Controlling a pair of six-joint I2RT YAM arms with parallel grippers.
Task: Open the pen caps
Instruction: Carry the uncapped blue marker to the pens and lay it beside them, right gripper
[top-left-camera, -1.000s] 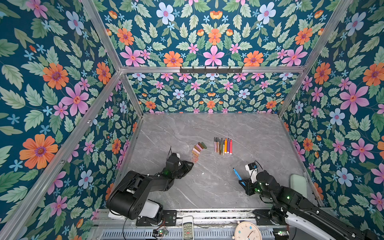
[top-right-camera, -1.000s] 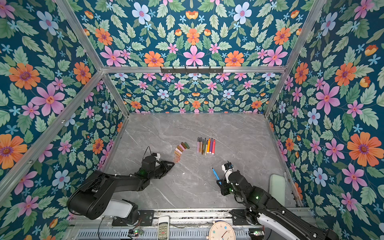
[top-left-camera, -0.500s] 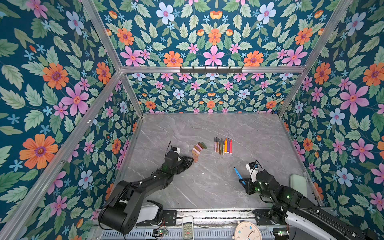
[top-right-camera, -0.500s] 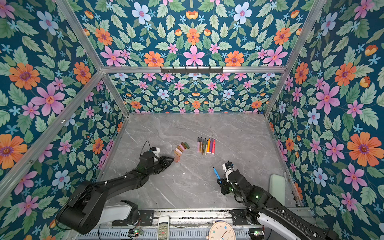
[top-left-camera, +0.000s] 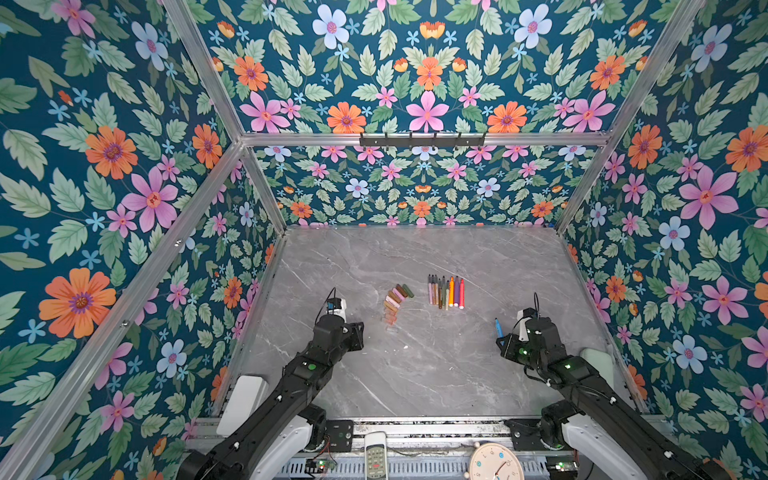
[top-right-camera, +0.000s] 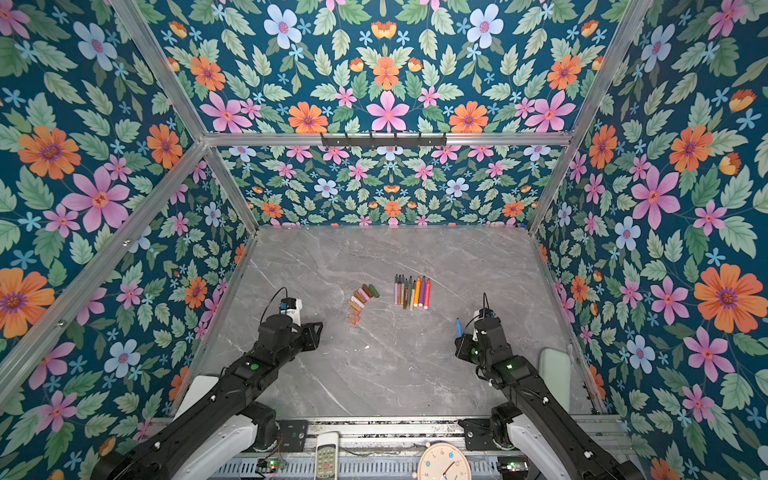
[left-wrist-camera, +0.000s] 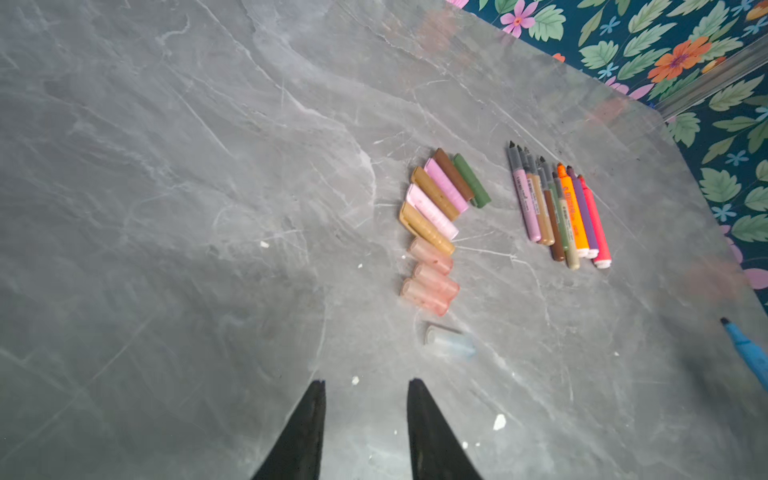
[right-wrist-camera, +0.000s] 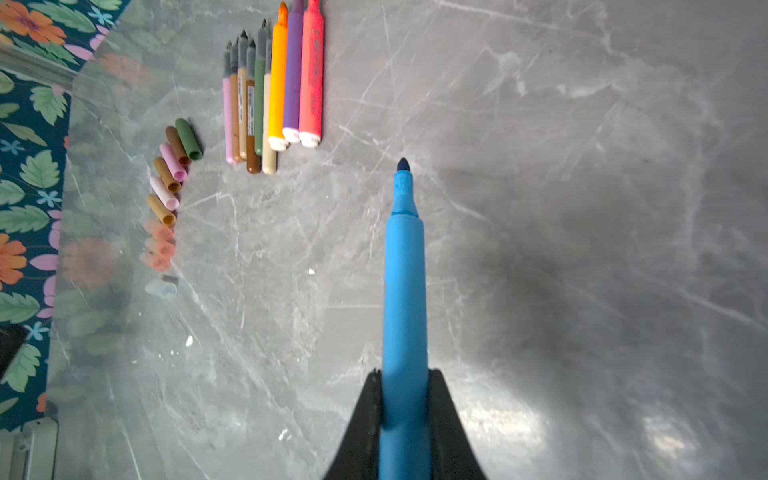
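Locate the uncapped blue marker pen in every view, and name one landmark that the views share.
Top view: the slim blue plastic marker pen sits right of centre, nearer the camera than the pen row.
Top view: the pen sits in the same place, right of centre.
Left wrist: its tip end shows at the right edge.
Right wrist: it fills the centre, with the right gripper shut on it.
Shared landmark: the row of uncapped coloured marker pens.
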